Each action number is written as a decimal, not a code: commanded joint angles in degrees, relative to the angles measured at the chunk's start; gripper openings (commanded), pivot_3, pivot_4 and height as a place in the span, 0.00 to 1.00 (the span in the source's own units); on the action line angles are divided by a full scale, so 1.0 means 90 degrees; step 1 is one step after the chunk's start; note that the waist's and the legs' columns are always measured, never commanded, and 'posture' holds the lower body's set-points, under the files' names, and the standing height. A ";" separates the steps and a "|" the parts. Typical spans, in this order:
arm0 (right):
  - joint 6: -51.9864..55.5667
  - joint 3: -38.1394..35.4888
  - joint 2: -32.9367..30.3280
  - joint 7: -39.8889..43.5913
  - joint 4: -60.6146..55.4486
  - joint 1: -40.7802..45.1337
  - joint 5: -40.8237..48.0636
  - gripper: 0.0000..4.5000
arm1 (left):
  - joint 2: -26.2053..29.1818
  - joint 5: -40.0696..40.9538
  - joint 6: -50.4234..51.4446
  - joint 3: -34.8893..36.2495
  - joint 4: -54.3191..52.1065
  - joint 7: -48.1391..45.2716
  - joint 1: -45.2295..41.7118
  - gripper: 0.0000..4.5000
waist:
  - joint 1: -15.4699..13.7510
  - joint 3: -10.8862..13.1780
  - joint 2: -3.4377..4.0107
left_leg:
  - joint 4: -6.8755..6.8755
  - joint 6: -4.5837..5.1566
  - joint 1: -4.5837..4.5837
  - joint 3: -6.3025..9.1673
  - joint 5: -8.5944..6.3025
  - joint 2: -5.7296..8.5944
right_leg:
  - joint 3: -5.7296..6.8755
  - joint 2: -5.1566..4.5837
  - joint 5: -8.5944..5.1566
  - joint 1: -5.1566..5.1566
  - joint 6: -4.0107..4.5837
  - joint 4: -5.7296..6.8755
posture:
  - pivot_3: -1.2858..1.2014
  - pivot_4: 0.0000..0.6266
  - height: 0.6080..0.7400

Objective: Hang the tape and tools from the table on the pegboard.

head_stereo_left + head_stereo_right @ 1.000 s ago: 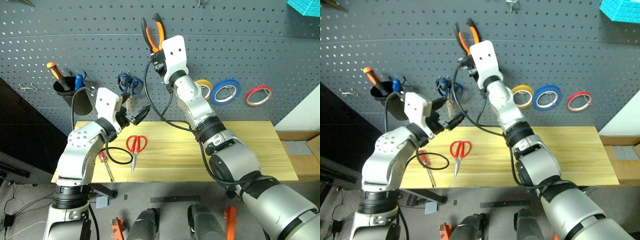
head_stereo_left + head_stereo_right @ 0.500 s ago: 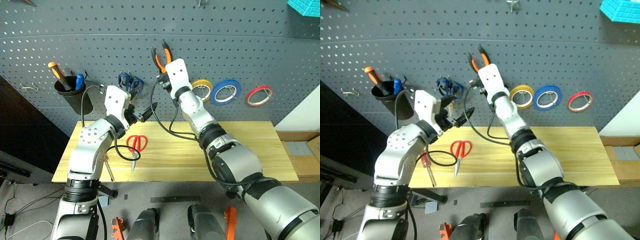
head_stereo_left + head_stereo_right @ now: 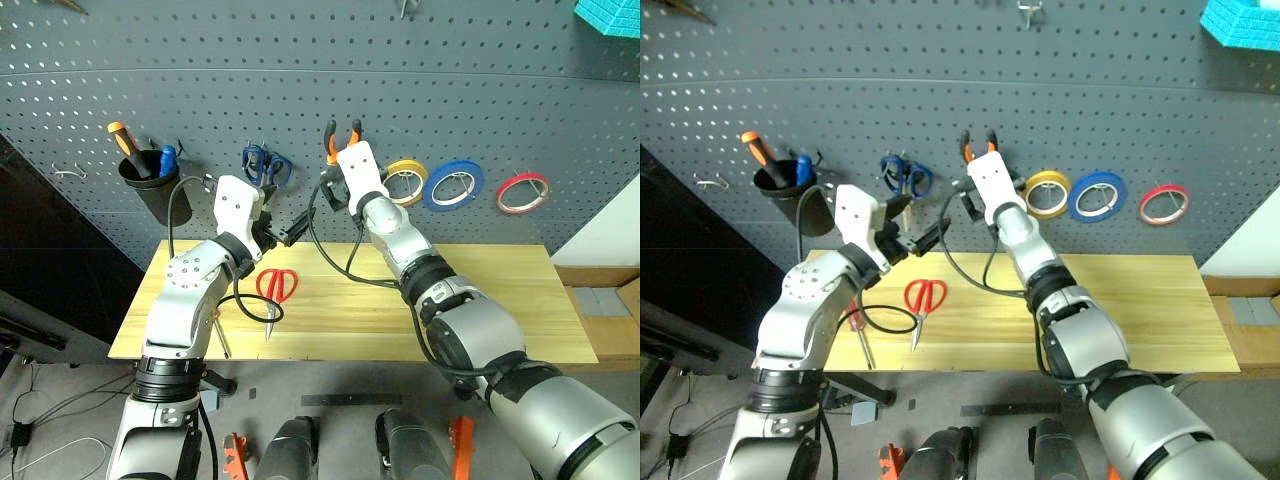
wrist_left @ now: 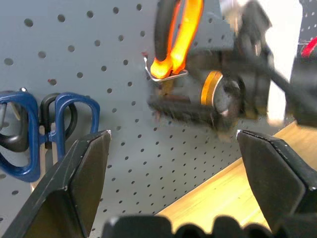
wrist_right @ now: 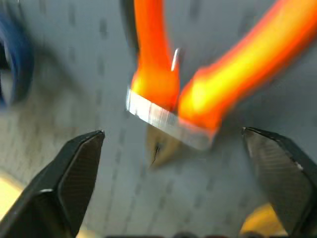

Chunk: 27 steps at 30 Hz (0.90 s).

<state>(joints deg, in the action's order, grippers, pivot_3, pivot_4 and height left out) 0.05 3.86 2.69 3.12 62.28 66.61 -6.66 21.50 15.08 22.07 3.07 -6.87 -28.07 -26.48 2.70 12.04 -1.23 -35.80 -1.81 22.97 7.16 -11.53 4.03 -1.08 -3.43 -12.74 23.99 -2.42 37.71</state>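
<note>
On the pegboard [image 3: 200, 60], the pliers [image 5: 198, 84] hang by their orange-and-black handles from a small metal hook [image 5: 166, 121]. Right gripper [image 5: 171, 163] sits just below them, jaws spread wide and holding nothing, clear of the handles. Left gripper [image 4: 173, 163] hovers above the desk [image 3: 500, 300], also wide open and empty, facing the board beside the blue-handled scissors [image 3: 264, 165]. Red tape ring [image 3: 522, 191] already hangs to the right of the blue roll [image 3: 452, 184] and yellow roll [image 3: 406, 180]. Red-handled scissors [image 3: 272, 291] and red-handled screwdriver [image 3: 216, 332] lie on the desk.
</note>
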 commanded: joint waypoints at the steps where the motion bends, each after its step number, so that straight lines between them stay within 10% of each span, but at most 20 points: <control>1: 0.0816 0.0171 0.0030 0.0395 -0.0931 -0.0261 0.0004 1.00 | -0.0044 0.0002 0.0126 -0.0008 -0.0190 0.0122 0.0029 0.97 | 0.0023 0.0000 0.0000 | 0.0001 0.0000 0.0001 -0.0003 0.0000 -0.0004 | -0.0001 0.0002 0.0000 0.0002 0.0000 0.0000 | 0.51 0.28 1.00; 14: 0.5722 0.1975 -0.1019 0.3513 -0.7840 -0.3396 0.0915 1.00 | 0.0535 -0.0668 0.3343 -0.0130 -0.0202 0.1227 0.1350 0.97 | 0.0102 0.0007 0.0007 | 0.0008 -0.0013 0.0005 -0.0005 -0.0012 -0.0052 | 0.0008 0.0035 -0.0023 0.0013 -0.0030 -0.0003 | 0.50 0.31 1.00; 27: 0.6452 0.2589 -0.1291 0.3481 -0.9030 -0.3372 0.1232 1.00 | -0.0092 -0.0947 0.3529 -0.0102 0.1686 0.1860 0.0685 0.97 | 0.0047 0.0005 0.0003 | 0.0001 -0.0027 0.0008 0.0003 -0.0011 -0.0060 | 0.0027 0.0033 -0.0024 0.0006 -0.0019 -0.0023 | 0.49 0.31 1.00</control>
<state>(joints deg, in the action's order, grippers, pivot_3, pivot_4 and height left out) 58.22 26.70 -8.85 34.67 -16.41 35.09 3.60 21.25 7.36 55.24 0.94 7.01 -12.84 -18.98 3.12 12.09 -1.20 -35.79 -2.06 23.06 7.19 -11.63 3.49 -0.83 -3.14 -12.95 24.04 -2.60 37.44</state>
